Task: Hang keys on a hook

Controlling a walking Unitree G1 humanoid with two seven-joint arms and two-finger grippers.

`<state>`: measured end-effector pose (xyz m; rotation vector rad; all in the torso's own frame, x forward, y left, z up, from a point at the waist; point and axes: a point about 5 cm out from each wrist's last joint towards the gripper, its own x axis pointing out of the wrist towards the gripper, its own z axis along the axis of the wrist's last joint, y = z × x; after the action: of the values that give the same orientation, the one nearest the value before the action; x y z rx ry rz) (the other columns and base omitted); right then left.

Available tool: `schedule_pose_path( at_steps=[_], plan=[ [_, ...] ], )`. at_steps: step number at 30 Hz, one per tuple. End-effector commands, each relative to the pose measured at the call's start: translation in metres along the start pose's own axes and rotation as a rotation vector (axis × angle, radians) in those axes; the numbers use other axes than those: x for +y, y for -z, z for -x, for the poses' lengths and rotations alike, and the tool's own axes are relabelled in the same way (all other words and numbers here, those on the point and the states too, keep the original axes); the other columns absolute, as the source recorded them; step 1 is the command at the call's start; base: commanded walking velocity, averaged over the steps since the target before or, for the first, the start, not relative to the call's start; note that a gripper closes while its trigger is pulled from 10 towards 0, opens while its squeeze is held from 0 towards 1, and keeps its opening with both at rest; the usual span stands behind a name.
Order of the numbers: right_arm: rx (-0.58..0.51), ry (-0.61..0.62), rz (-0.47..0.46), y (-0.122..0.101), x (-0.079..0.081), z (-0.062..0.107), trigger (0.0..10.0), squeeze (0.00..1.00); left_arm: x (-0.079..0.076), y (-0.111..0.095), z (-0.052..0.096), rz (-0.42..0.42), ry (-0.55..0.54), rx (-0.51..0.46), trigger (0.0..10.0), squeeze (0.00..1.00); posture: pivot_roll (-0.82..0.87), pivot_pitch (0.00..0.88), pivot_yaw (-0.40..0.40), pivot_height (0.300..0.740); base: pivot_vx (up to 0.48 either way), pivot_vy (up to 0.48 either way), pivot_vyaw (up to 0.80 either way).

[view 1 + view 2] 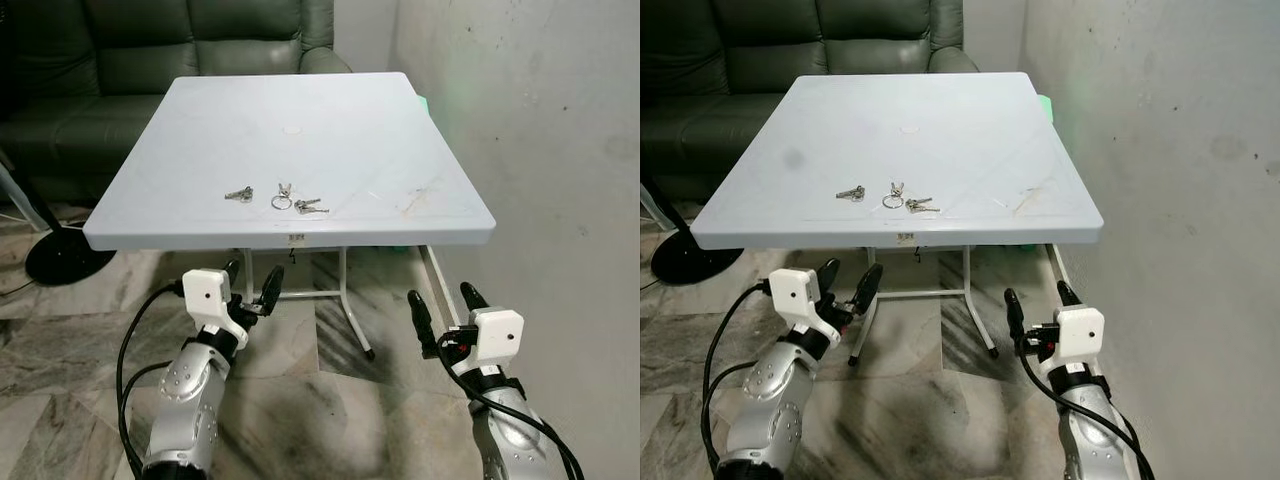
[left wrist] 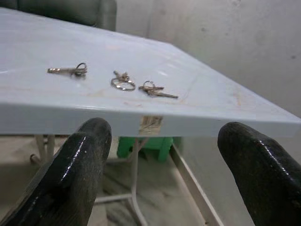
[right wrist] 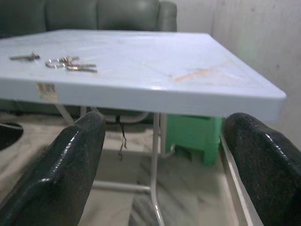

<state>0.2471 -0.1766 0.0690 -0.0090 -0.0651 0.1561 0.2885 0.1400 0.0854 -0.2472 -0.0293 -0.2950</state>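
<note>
Held low before the near table edge: left gripper (image 1: 253, 282) and right gripper (image 1: 444, 304), jaws of both spread apart and empty, staged for a reach. Resting near the front of the white table (image 1: 200, 120), left of centre: keys (image 1: 284, 199), apparently three small bunches laid side by side, untouched. Beyond the far edge: green sofa (image 1: 140, 50). Hook not discernible on the right wall (image 1: 540, 120).

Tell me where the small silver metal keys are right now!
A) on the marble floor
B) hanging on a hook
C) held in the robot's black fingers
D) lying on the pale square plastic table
D: the small silver metal keys lie near the front edge of the pale square plastic table, while the left gripper and right gripper hover open and empty in front of that edge.
</note>
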Motion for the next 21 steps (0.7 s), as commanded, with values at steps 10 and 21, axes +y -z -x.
schedule_pose_path(
  at_steps=[10, 21],
  plan=[
    [-0.028, -0.002, 0.053, -0.02, -0.007, -0.018, 10.0, 0.0, 0.01, -0.016, -0.01, -0.015, -0.026, -0.014, 10.0, 0.0, -0.03, 0.0, 0.001, 0.74, 0.0, 0.0, 0.72],
    [-0.027, -0.006, 0.05, -0.026, -0.006, -0.023, 10.0, 0.0, 0.008, -0.017, -0.008, 0.012, -0.045, -0.012, 10.0, 0.0, -0.01, 0.0, -0.008, 0.74, 0.0, 0.0, 0.8]
  ],
)
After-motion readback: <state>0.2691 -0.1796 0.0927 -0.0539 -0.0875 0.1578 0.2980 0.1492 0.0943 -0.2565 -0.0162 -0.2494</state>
